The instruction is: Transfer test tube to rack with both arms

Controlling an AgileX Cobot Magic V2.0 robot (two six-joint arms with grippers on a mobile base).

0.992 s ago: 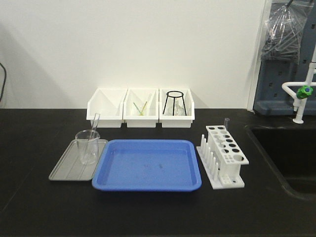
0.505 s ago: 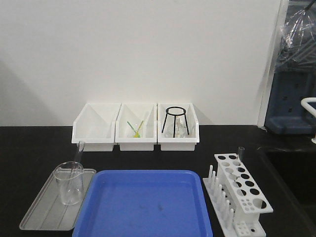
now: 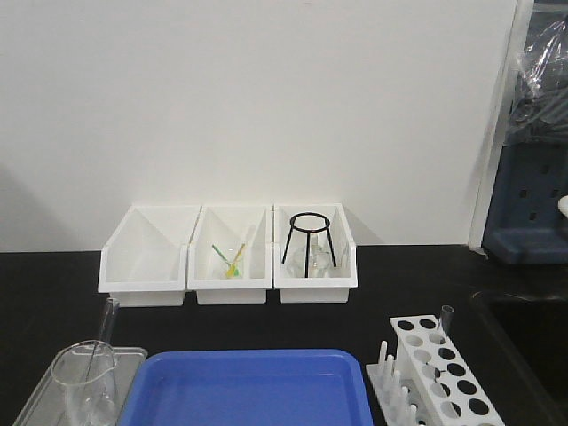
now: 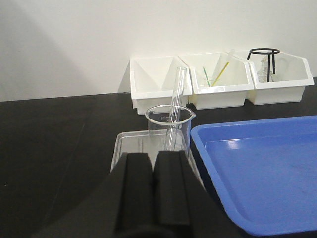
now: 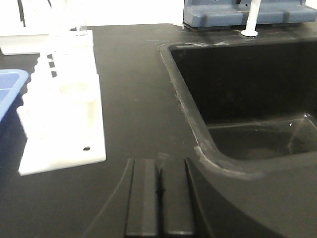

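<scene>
my left gripper (image 4: 153,157) closed and empty, test tube (image 4: 177,99) in beaker (image 4: 168,126) just ahead, right gripper (image 5: 158,166) closed and empty, rack (image 5: 64,124) ahead-left

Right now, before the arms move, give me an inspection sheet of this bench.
Surface: black counter, no spills seen.
Job's things: test tube leaning in the beaker; rack at right, holding one other tube.
Clutter: grey tray under the beaker; blue tray, nothing in it; three bins, one holding a tripod.
Grippers: left gripper shut, holding nothing, near the beaker; right gripper shut, holding nothing, near the rack.
Cables: nothing seen.
Surroundings: white wall; sink right of the rack.
</scene>
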